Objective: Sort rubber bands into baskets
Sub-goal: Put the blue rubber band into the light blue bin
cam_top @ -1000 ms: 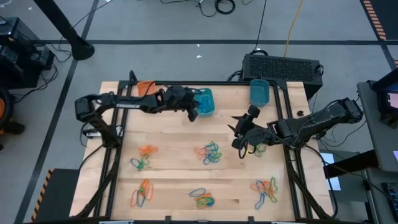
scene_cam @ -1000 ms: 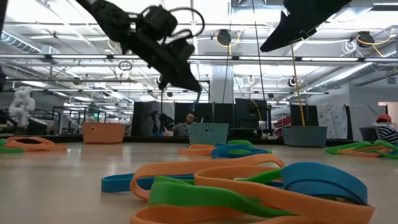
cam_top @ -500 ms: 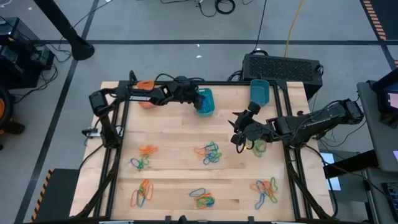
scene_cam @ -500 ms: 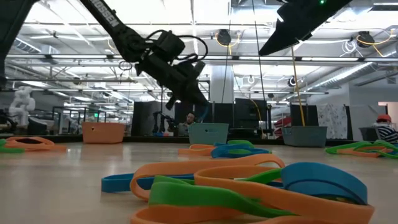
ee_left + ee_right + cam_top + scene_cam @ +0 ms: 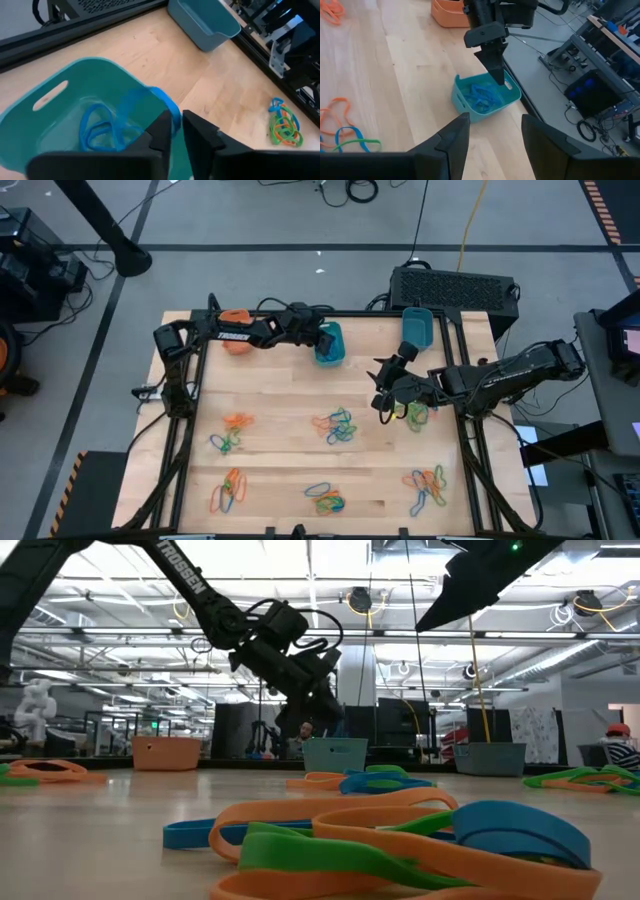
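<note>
You are hovering the left gripper (image 5: 176, 131), fingers slightly parted, over the teal basket (image 5: 45, 100) at 12 o'clock, while the right gripper (image 5: 490, 131) is waiting spread at 3 o'clock.

Grey concrete floor (image 5: 250, 220) is surrounding the wooden table (image 5: 290, 450); a black box (image 5: 455, 285) is sitting behind it, and ceiling lights (image 5: 330, 560) are glowing overhead.

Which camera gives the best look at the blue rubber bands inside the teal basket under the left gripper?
The left wrist view: it looks straight into the teal basket at the blue rubber bands. The right wrist view shows them smaller. The high view shows only some blue in the basket, and the low view only its side wall.
</note>
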`<control>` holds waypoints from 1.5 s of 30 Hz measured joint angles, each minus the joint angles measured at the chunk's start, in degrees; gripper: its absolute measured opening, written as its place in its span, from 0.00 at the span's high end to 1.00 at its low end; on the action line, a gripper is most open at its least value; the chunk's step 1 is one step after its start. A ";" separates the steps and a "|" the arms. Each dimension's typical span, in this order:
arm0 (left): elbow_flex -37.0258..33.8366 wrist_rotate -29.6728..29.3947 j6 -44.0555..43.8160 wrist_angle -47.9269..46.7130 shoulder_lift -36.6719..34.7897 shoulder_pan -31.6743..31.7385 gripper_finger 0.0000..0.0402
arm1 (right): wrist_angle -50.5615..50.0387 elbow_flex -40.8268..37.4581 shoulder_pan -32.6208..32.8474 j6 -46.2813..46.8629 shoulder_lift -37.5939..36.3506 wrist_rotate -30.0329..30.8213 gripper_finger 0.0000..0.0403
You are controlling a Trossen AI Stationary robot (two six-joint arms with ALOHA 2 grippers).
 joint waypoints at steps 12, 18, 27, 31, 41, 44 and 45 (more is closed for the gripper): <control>0.02 1.92 -0.04 -4.15 -2.18 2.27 0.67 | -0.02 0.00 0.02 -1.20 0.00 -0.02 0.58; -0.02 4.89 4.57 -14.31 -8.12 2.31 0.67 | -0.02 0.00 0.07 0.19 0.00 -4.38 0.58; -1.49 3.72 15.50 -23.94 -17.04 -8.71 0.67 | -3.74 0.08 0.17 9.40 -0.11 -25.81 0.58; -4.14 -1.33 17.11 -20.24 -19.00 -15.85 0.67 | -12.73 3.13 0.42 20.25 -0.25 -41.02 0.58; -11.62 -7.59 22.10 3.01 -19.34 -33.38 0.67 | -29.36 8.11 13.71 50.55 -0.26 -55.21 0.58; -12.48 -7.70 26.52 7.84 -19.14 -37.11 0.67 | -29.05 8.15 18.78 59.03 -0.24 -55.18 0.58; -12.52 -7.73 27.76 8.57 -18.92 -38.16 0.67 | -28.96 8.15 20.45 61.79 -0.09 -55.05 0.58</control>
